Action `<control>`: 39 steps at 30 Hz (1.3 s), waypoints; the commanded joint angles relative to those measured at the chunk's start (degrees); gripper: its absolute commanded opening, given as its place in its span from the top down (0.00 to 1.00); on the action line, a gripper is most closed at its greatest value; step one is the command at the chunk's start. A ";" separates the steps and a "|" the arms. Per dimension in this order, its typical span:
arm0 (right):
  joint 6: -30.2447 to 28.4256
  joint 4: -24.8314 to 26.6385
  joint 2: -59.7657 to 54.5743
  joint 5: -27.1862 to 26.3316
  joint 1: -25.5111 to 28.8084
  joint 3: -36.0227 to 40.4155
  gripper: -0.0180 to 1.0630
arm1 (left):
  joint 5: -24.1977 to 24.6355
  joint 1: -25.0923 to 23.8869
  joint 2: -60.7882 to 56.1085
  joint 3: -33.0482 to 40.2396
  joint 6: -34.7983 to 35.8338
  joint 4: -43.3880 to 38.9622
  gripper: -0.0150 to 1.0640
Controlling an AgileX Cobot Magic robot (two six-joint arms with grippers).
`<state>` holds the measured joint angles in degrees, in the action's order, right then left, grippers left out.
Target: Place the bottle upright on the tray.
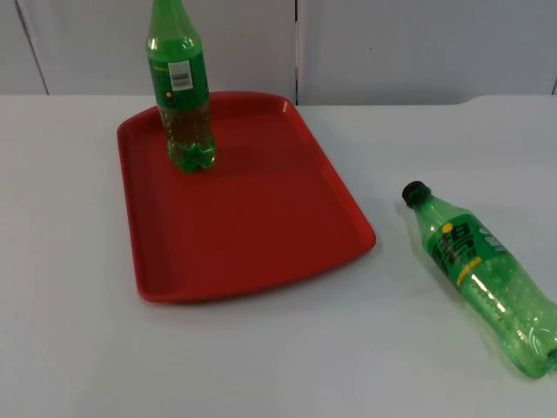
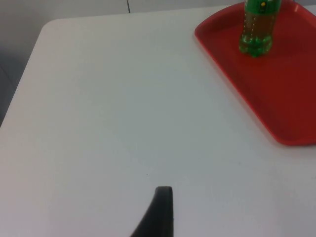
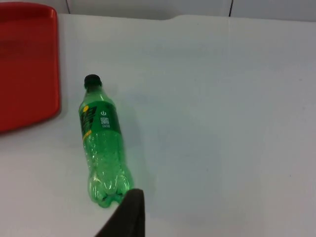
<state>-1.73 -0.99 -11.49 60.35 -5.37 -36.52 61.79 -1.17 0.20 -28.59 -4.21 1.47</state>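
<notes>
Red plastic tray (image 1: 261, 252) flat on the left half of the white desk (image 1: 87, 366), one short side close to the desk's far edge, below the grey partition wall (image 1: 392, 43). On the tray, near its far edge and toward its far left corner: standing bottle (image 1: 183, 104), green, upright, base fully inside the rim, white label patch on its side, neck cut off by the picture's edge in the top view. Seen also from the left wrist (image 2: 256, 29), on the tray (image 2: 276, 94).

On the bare desk, right of the tray and apart from it: lying bottle (image 1: 483, 274), green, on its side, well away from the desk's right edge. Black cap toward the tray's near right corner, base toward the desk's near right corner. Dark green label with yellow marks around its middle.

Left gripper (image 2: 160, 212) over bare desk near the desk's left edge, well apart from the tray; whether released or clenched cannot be told. Holding nothing visible.

Right gripper (image 3: 128, 215) just beside the base of the lying bottle (image 3: 102, 148), with the tray's corner (image 3: 29, 64) beyond the cap; grip state likewise cannot be told.
</notes>
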 commanded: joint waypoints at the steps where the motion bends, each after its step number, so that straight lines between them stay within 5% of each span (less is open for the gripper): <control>1: -0.63 0.04 -5.48 -1.68 0.62 -2.96 0.01 | -0.17 0.40 -0.20 0.26 0.02 0.70 0.21; 23: -2.97 3.07 -62.41 -2.94 0.47 -34.11 0.01 | -0.17 0.40 -0.20 0.26 0.02 0.70 0.21; 39: -2.23 2.57 -83.90 -4.31 -13.93 -42.60 0.01 | -0.17 0.40 -0.20 0.26 0.02 0.70 0.21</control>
<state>-4.30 1.56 -92.98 56.93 -16.94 -78.67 61.79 -1.17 0.20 -28.59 -4.21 1.52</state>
